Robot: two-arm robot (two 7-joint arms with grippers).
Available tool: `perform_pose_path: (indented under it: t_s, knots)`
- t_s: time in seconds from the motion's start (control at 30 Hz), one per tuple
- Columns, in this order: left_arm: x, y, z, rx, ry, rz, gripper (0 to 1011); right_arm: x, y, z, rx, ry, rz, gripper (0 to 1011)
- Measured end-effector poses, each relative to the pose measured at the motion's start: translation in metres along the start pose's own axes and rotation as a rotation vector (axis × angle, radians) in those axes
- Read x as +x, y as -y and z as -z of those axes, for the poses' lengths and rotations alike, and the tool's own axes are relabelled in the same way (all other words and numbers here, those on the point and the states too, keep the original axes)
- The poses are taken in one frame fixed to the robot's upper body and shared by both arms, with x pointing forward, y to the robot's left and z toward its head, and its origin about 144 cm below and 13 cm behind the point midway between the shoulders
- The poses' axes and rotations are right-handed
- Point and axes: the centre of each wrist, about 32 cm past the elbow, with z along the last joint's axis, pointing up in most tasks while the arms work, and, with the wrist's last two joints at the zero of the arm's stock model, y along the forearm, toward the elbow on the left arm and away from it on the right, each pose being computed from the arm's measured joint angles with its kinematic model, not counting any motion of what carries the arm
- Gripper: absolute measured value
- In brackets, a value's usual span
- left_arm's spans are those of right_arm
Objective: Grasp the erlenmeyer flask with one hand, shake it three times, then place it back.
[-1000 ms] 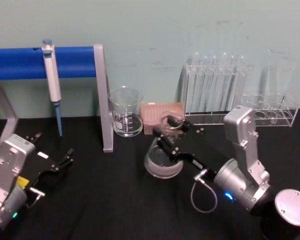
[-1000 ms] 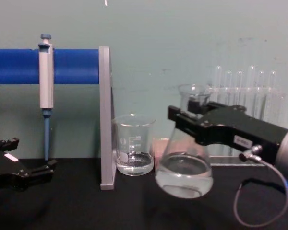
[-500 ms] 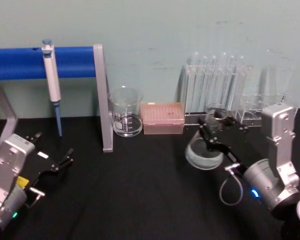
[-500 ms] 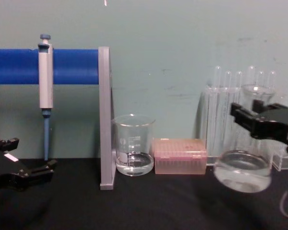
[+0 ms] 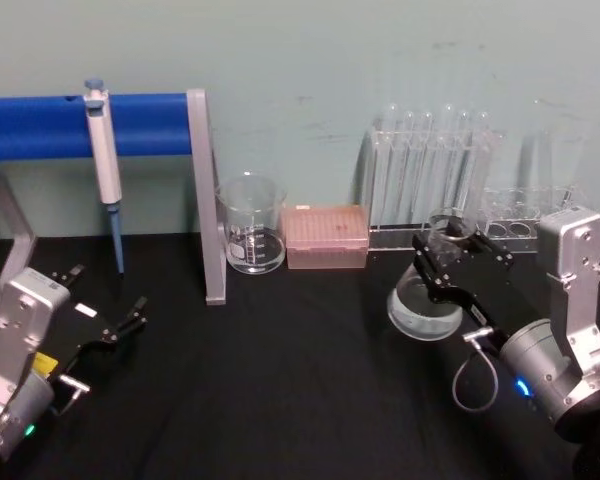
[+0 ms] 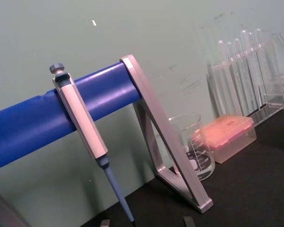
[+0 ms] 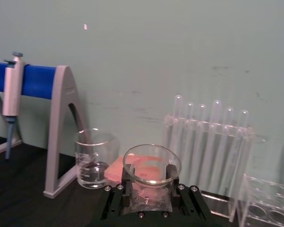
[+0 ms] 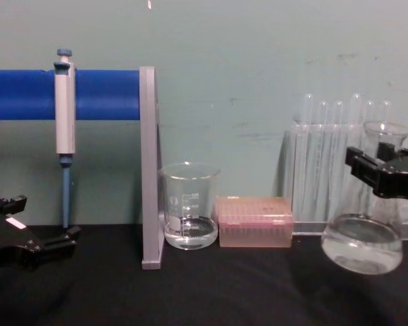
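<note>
Glass flask (image 5: 420,303), neck clenched in our right gripper (image 5: 447,243) at four o'clock: mid-shake, we judge; next, a firm sideways swing. Left gripper (image 5: 105,318) idles released at eight o'clock.

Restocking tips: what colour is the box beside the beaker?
Pink; the box shows best in the chest view.

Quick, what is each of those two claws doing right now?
Left gripper: open, holding nothing.
Right gripper: shut on the neck of the erlenmeyer flask.

erlenmeyer flask (image 5: 418,312): one
beaker (image 5: 250,237): one
pipette (image 5: 104,160): one
pink tip box (image 5: 325,235): one
racks: two, tall rack (image 5: 430,185) and low rack (image 5: 537,228)
hands: two, left hand (image 5: 108,292) and right hand (image 5: 448,248)
</note>
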Motion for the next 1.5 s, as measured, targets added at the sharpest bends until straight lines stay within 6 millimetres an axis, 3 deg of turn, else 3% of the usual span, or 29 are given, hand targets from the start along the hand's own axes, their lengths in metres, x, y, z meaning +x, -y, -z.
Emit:
perform_pose_path:
  t_s: [1.07,1.5]
  knots:
    - [0.000,0.000,0.000,0.000,0.000,0.000,1001,-0.037,-0.028,-0.005,-0.005,0.019,-0.502,451]
    - [0.000,0.000,0.000,0.000,0.000,0.000,1001,-0.040,-0.029,-0.005,-0.004,0.026,-0.573,451]
